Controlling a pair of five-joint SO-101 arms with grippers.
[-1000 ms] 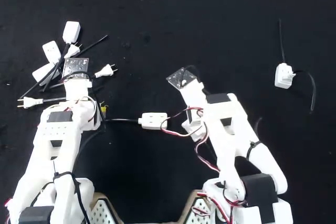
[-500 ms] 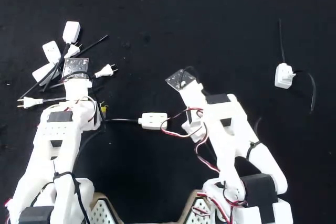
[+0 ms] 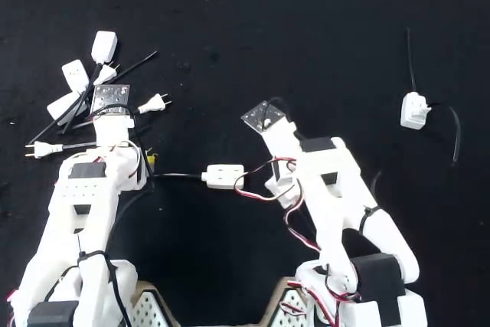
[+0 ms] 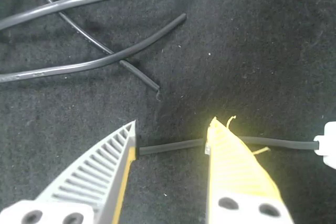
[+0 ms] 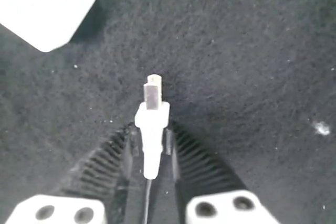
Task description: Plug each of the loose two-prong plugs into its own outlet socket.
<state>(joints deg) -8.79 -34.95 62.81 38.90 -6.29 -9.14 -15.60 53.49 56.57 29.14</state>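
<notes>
Lighting: bright, even, from above. Black bench [image 3: 230, 36]: matte, dark throughout. White outlet socket [image 5: 42, 6]: strongly lit, with a soft shadow on the bench beside it.

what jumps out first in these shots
The right claw is shut on a white two-prong plug, with a white block lying just beyond it. A heap of white plugs and black cords lies by the left claw, which stands open astride a thin black cord.
</notes>
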